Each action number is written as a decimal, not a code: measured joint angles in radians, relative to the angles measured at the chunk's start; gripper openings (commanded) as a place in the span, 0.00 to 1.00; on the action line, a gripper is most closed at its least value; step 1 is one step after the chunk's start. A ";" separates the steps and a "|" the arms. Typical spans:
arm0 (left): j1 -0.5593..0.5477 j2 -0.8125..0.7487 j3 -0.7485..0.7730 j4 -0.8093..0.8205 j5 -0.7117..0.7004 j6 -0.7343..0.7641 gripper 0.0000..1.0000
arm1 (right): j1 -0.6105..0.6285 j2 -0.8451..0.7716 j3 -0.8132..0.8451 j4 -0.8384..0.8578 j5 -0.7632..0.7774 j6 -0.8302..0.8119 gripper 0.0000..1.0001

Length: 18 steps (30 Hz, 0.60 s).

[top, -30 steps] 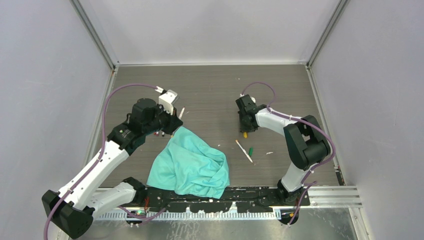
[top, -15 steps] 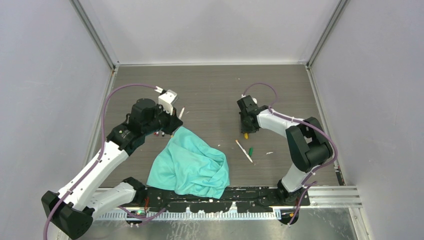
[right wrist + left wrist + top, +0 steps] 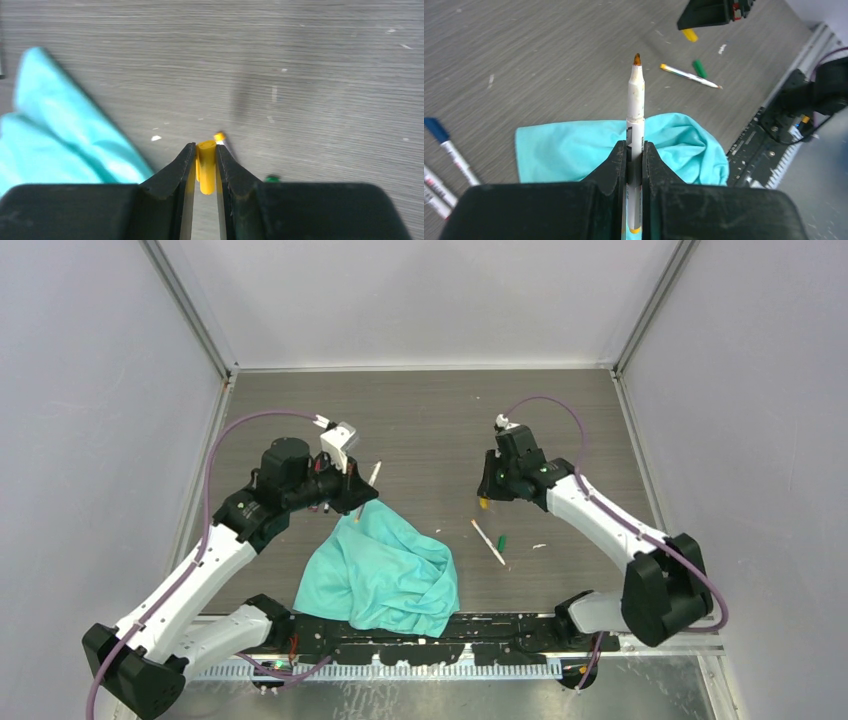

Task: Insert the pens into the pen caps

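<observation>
My left gripper [image 3: 636, 150] is shut on a white pen [image 3: 636, 100] whose orange-brown tip points away from the fingers, above the teal cloth. In the top view that pen [image 3: 372, 477] sticks out of the left gripper [image 3: 352, 492] with its tip toward the back. My right gripper [image 3: 205, 152] is shut on a yellow pen cap [image 3: 205, 167], held above the table; from above the cap [image 3: 483, 503] shows under the right gripper [image 3: 488, 492]. Another white pen [image 3: 488, 541] lies on the table beside a green cap [image 3: 502, 540].
A crumpled teal cloth [image 3: 385, 565] lies at the front centre, between the arms. A blue-capped pen [image 3: 449, 150] and two more pens [image 3: 434, 190] lie at the left of the cloth. Small white scraps [image 3: 539, 546] dot the wood-grain table.
The right arm has swung its elbow out to the right and raised its wrist, keeping the yellow cap. The left gripper has shifted its pen slightly to the right.
</observation>
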 measured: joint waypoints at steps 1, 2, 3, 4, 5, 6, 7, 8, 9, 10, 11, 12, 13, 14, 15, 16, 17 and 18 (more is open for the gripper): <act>0.000 0.000 -0.003 0.006 0.020 -0.004 0.00 | 0.003 -0.020 0.000 0.005 -0.019 0.010 0.01; 0.000 0.000 -0.006 0.012 0.046 -0.007 0.00 | 0.009 -0.042 0.000 0.013 -0.041 0.023 0.01; 0.000 0.000 -0.010 0.019 0.072 -0.010 0.00 | 0.018 -0.066 0.000 0.023 -0.065 0.034 0.01; 0.000 0.000 -0.012 0.027 0.098 -0.011 0.00 | 0.029 -0.088 0.000 0.036 -0.086 0.049 0.01; 0.000 0.000 -0.014 0.033 0.123 -0.011 0.00 | 0.041 -0.106 0.000 0.048 -0.103 0.060 0.01; 0.000 0.000 -0.017 0.040 0.147 -0.011 0.00 | 0.055 -0.123 0.000 0.063 -0.117 0.074 0.01; 0.000 0.000 -0.019 0.049 0.172 -0.011 0.00 | 0.072 -0.139 0.001 0.079 -0.130 0.088 0.01; 0.000 0.000 -0.021 0.056 0.196 -0.012 0.00 | 0.087 -0.154 0.001 0.097 -0.139 0.102 0.01; 0.000 0.000 -0.024 0.063 0.218 -0.013 0.00 | 0.102 -0.166 0.001 0.114 -0.147 0.113 0.01; 0.000 0.000 -0.026 0.069 0.238 -0.014 0.00 | 0.118 -0.177 0.001 0.133 -0.153 0.128 0.01; 0.000 0.000 -0.028 0.076 0.262 -0.015 0.00 | 0.133 -0.189 0.001 0.154 -0.159 0.141 0.01; 0.000 0.000 -0.030 0.082 0.281 -0.016 0.00 | 0.148 -0.201 0.001 0.180 -0.163 0.157 0.01; 0.000 0.000 -0.032 0.093 0.302 -0.019 0.00 | 0.163 -0.213 0.001 0.207 -0.167 0.174 0.01; 0.000 0.000 -0.035 0.101 0.320 -0.025 0.00 | 0.177 -0.224 0.001 0.241 -0.169 0.189 0.01; 0.000 0.000 -0.036 0.108 0.338 -0.030 0.00 | 0.190 -0.235 0.000 0.277 -0.172 0.207 0.01; 0.000 0.000 -0.038 0.116 0.354 -0.033 0.00 | 0.201 -0.243 0.000 0.316 -0.174 0.221 0.01; 0.000 0.000 -0.038 0.120 0.369 -0.035 0.00 | 0.211 -0.249 -0.001 0.348 -0.175 0.233 0.01; 0.000 0.000 -0.040 0.127 0.384 -0.037 0.00 | 0.222 -0.254 -0.003 0.388 -0.175 0.246 0.01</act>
